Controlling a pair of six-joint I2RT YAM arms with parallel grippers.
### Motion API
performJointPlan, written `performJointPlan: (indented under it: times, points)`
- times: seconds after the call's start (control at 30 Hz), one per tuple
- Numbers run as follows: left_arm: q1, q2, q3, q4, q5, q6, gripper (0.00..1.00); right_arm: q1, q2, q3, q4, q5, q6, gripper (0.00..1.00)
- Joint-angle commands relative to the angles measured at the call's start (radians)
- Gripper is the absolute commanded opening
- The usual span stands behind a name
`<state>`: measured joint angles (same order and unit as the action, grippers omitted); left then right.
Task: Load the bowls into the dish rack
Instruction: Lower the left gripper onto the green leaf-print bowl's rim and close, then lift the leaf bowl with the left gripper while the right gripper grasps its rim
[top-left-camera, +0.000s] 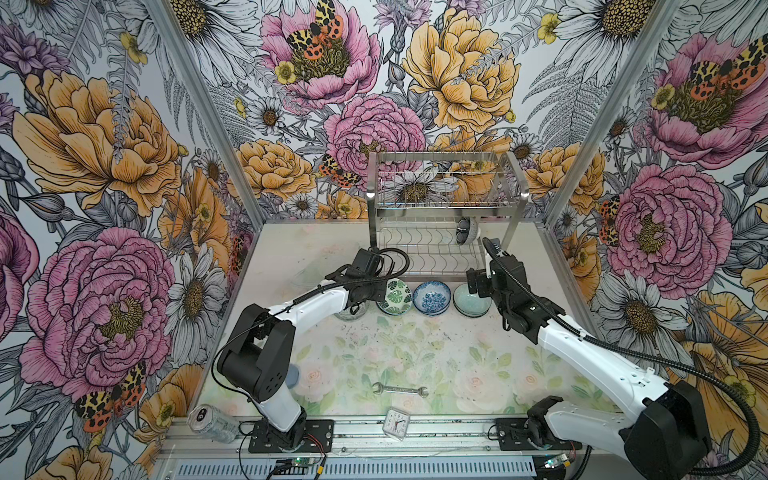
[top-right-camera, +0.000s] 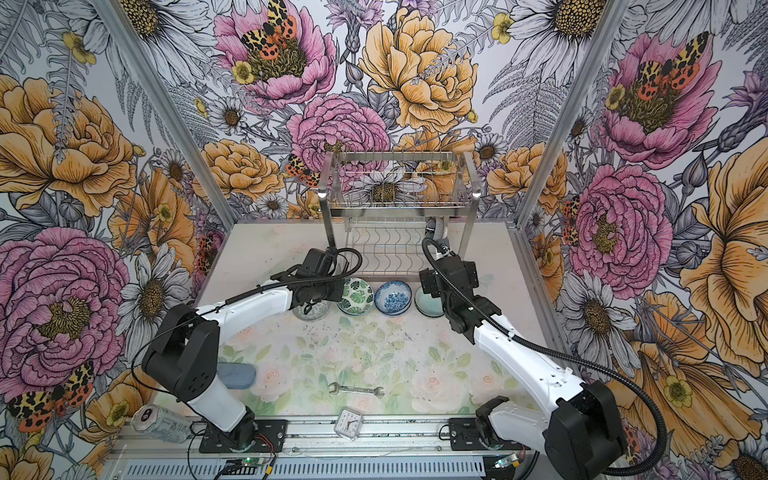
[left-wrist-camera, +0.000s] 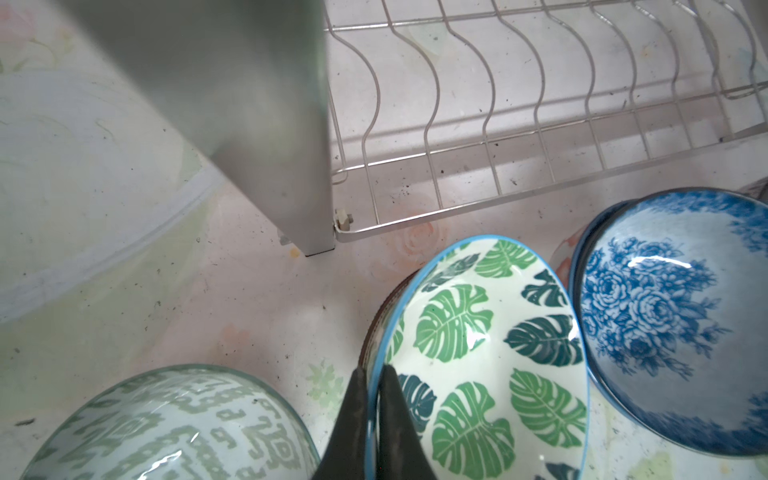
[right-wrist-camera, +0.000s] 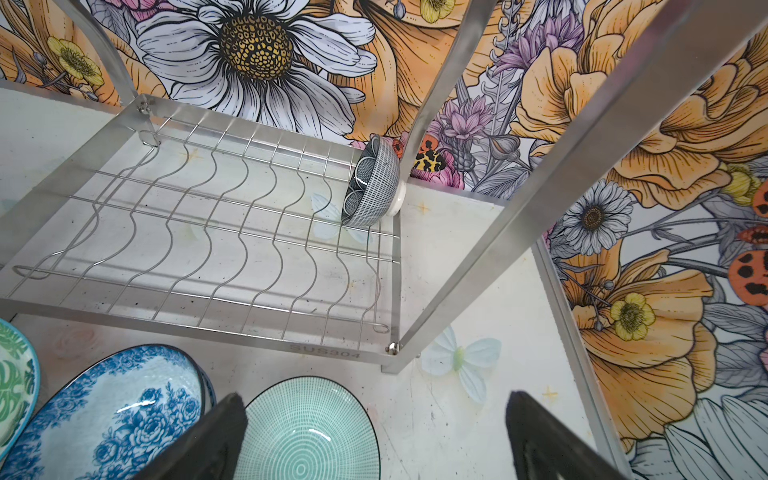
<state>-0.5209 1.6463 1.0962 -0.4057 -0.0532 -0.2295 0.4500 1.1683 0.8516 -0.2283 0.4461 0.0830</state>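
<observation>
A green-leaf bowl (top-left-camera: 398, 296) (left-wrist-camera: 490, 353) stands tilted on a darker bowl, in front of the dish rack (top-left-camera: 446, 199) (right-wrist-camera: 232, 232). My left gripper (left-wrist-camera: 374, 376) is shut on its blue rim, one finger inside and one outside. To its right sit a blue floral bowl (top-left-camera: 432, 298) (right-wrist-camera: 120, 411) and a pale celadon bowl (top-left-camera: 469, 301) (right-wrist-camera: 307, 432). My right gripper (right-wrist-camera: 374, 401) hangs open over the celadon bowl's right side, holding nothing. A grey-striped bowl (top-left-camera: 464, 232) (right-wrist-camera: 372, 185) stands on edge in the rack's lower tier, far right.
A pale green-patterned bowl (left-wrist-camera: 174, 424) (top-left-camera: 351, 311) lies under my left wrist, close to the rack's front left leg (left-wrist-camera: 249, 104). Near the table's front edge lie a wrench (top-left-camera: 400, 389), a small clock (top-left-camera: 397, 422), a can (top-left-camera: 212, 424) and a blue-grey pad (top-right-camera: 237, 376).
</observation>
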Motion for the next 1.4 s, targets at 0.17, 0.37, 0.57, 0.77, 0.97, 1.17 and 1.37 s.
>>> performJointPlan:
  times: [0.17,0.37,0.57,0.77,0.97,1.17,1.37]
  points:
    - [0.007,-0.089,0.029,-0.022,-0.092,0.022,0.00,-0.008,-0.027,0.014,0.001,-0.030,0.014,0.99]
    - [0.006,-0.166,0.047,-0.010,-0.095,0.032,0.00,-0.008,-0.038,0.042,-0.023,-0.102,0.018,0.99]
    - [-0.029,-0.248,0.018,0.125,0.000,0.019,0.00,-0.005,-0.075,0.076,-0.037,-0.293,0.088,1.00]
    - [-0.076,-0.278,-0.028,0.293,0.054,-0.046,0.00,0.028,-0.077,0.113,-0.032,-0.453,0.184,1.00]
    - [-0.098,-0.265,-0.056,0.423,0.117,-0.088,0.00,0.073,0.007,0.145,0.002,-0.463,0.279,0.99]
    - [-0.114,-0.247,-0.043,0.467,0.137,-0.094,0.00,0.091,0.118,0.162,0.064,-0.455,0.383,0.92]
    - [-0.129,-0.232,-0.043,0.499,0.144,-0.106,0.00,0.099,0.199,0.186,0.110,-0.457,0.444,0.72]
